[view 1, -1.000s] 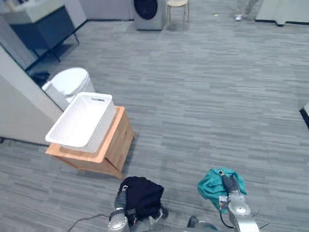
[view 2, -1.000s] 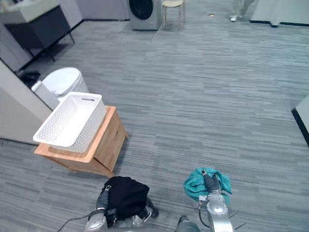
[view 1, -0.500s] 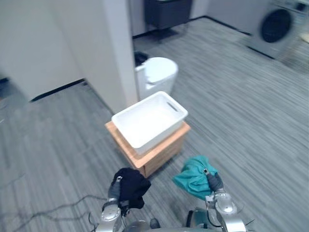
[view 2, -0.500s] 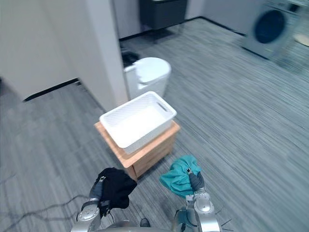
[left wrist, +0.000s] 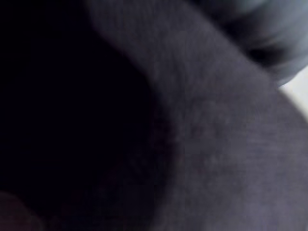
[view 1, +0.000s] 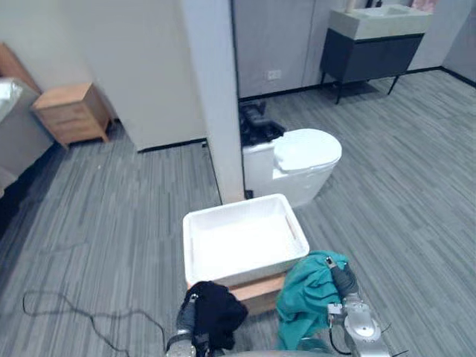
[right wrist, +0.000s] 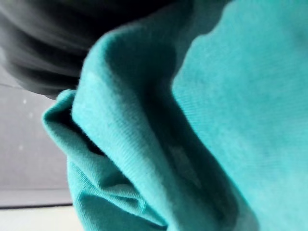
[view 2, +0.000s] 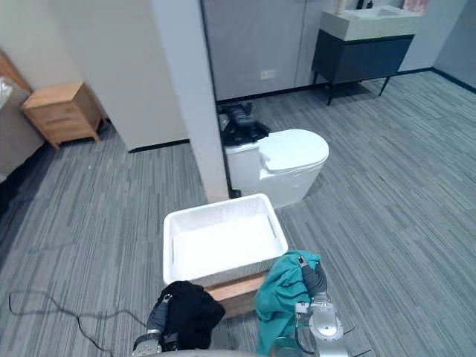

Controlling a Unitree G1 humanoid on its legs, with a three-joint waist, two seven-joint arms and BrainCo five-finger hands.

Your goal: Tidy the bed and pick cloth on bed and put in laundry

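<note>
A black cloth [view 1: 217, 314] is bunched in my left hand [view 1: 184, 320], low in the left eye view; up close the dark cloth [left wrist: 207, 144] covers the left wrist view. My right hand [view 1: 344, 282] is shut on a teal cloth [view 1: 303, 299], whose folds [right wrist: 226, 101] hang past the wrist camera. Both bundles hang at the near edge of a white laundry basket [view 1: 238, 206]. The basket sits on a low wooden stand [view 1: 258, 289], and nothing lies inside it.
Behind the basket stand a white toilet [view 1: 305, 152] and a grey pillar [view 1: 216, 97]. A small wooden nightstand [view 1: 71, 111] is at the far left, a dark vanity cabinet [view 1: 368, 52] at the far right. Grey striped floor lies on both sides.
The whole view has swung round, so the camera moved. The basket now lies straight ahead and close under both hands. Each hand still holds its cloth.
</note>
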